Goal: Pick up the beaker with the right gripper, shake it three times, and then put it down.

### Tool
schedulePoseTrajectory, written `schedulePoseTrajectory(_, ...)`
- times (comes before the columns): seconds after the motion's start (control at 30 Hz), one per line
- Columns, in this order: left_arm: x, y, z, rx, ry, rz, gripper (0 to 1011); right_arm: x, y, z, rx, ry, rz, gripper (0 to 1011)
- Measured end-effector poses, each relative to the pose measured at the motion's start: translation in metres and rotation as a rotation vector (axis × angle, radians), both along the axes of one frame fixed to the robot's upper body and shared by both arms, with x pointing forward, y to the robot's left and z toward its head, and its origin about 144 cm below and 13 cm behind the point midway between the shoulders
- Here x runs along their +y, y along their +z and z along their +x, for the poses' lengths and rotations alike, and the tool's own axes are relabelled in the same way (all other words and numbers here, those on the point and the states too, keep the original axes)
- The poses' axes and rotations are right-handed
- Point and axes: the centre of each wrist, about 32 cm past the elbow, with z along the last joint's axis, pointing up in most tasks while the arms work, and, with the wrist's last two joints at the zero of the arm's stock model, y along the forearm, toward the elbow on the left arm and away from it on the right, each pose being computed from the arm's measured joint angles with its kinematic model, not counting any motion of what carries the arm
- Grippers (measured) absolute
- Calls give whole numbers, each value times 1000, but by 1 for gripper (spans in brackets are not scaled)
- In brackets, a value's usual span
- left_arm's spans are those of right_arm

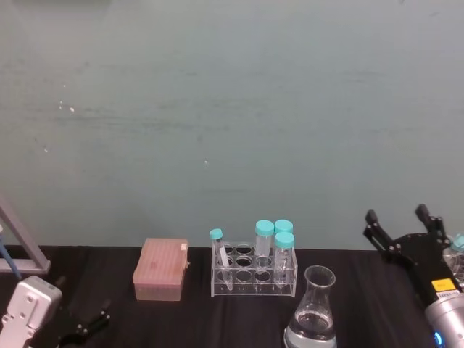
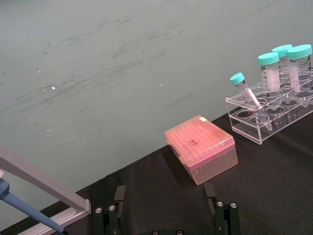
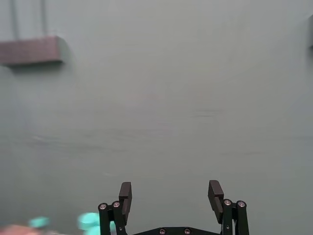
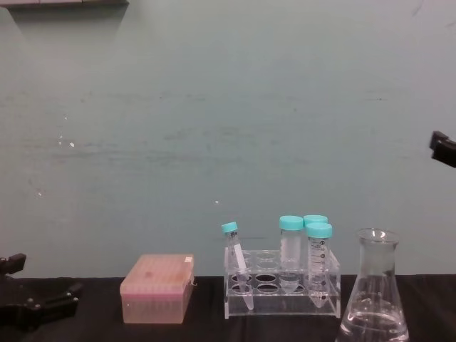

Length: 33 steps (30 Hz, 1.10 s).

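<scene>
beaker [image 1: 313,312] is standing on the table [image 1: 351,290] at 5 o'clock in the head view, seemingly holding a little clear liquid, with the rack [image 1: 254,270] just beside it at its 10 o'clock. right gripper [image 1: 396,214] is hovering at its 2 o'clock, jaws spread wide, touching nothing. left gripper [image 2: 165,192] is lying spread at 7 o'clock. approaching carelessly is risking clipping the flared rim and tipping glass into the rack; gripping the sloping wall loosely is risking a slip while shaking.

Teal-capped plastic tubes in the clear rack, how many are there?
4. A small teal-capped tube leans at the clear plastic rack's left end; a larger tube stands mid-rack; two more at its right end: front tube, back tube.
</scene>
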Motion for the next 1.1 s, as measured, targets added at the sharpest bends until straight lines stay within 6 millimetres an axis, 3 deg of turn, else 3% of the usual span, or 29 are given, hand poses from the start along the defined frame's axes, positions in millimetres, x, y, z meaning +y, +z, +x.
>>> schedulePoseTrajectory(0.17, 0, 0, 0, 0, 0, 0, 1000, -4, 8, -1, 99, 174, 49, 1000)
schedulePoseTrajectory(0.4, 0, 0, 0, 0, 0, 0, 1000, -4, 6, -7, 208, 288, 7, 1000)
schedulePoseTrajectory(1.1, 0, 0, 0, 0, 0, 0, 1000, 6, -16, -26, 346, 334, -74, 1000)
